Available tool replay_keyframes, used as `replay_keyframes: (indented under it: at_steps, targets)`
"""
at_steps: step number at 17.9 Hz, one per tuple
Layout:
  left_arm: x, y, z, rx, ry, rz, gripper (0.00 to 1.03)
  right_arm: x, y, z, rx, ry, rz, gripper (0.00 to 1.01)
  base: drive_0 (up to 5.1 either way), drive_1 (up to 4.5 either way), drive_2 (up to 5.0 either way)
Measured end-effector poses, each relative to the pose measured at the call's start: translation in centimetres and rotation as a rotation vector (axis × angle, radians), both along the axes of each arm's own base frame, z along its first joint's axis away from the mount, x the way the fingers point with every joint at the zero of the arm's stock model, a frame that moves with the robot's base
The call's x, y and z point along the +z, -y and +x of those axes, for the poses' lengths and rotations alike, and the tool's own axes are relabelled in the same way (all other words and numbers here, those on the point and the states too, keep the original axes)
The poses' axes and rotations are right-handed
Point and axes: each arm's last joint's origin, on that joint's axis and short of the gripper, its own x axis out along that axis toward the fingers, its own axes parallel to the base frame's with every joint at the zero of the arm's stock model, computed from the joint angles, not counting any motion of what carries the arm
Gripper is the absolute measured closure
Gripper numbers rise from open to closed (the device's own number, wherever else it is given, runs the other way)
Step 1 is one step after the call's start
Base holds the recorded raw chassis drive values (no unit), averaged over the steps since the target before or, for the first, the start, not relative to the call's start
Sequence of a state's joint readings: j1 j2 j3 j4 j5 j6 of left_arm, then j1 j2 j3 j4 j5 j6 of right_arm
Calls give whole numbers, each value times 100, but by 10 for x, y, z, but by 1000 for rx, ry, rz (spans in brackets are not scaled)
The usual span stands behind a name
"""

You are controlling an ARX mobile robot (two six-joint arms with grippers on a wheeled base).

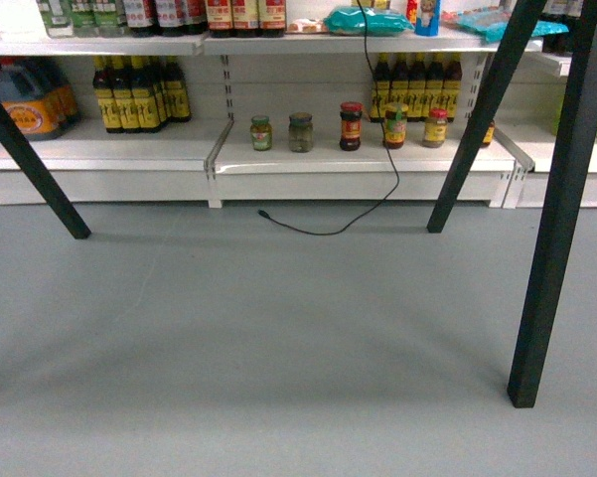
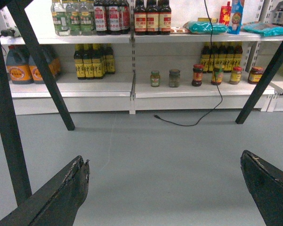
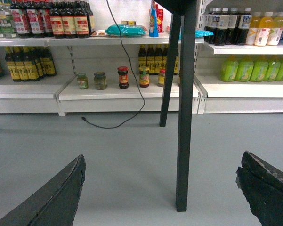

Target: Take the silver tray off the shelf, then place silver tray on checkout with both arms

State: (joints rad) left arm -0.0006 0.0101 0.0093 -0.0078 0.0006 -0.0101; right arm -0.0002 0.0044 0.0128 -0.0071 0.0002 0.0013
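The silver tray is out of view in all three views. White shelf (image 1: 358, 159) boards run across the back and hold bottles and jars; the same shelf (image 2: 198, 89) (image 3: 122, 92) shows in both wrist views. Of the checkout only dark metal legs (image 1: 561, 229) (image 2: 37, 61) (image 3: 186, 108) show; its countertop is out of frame. My left gripper (image 2: 165, 160) hangs open over the bare grey floor, nothing between its fingers. My right gripper (image 3: 162, 157) is open too, with a checkout leg standing on the floor beyond its gap. Neither gripper appears in the head view.
Small jars (image 1: 301, 131) stand on the low shelf. Dark bottles (image 1: 139, 94) line it to the left. A black cable (image 1: 377, 199) hangs down from above and trails onto the grey floor (image 1: 278, 338). Slanted table legs (image 1: 482, 119) (image 1: 30, 159) stand between me and the shelves.
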Motion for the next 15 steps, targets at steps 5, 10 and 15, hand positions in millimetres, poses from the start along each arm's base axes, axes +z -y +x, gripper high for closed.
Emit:
replay_keyframes:
  at_steps: [5, 10, 15]
  targets:
    - [0, 0, 0, 1, 3, 0, 5, 0, 0, 0, 0, 2, 0, 3, 0, 0, 0]
    - [0, 0, 0, 1, 3, 0, 5, 0, 0, 0, 0, 2, 0, 3, 0, 0, 0]
    - [0, 0, 0, 1, 3, 0, 5, 0, 0, 0, 0, 2, 0, 3, 0, 0, 0]
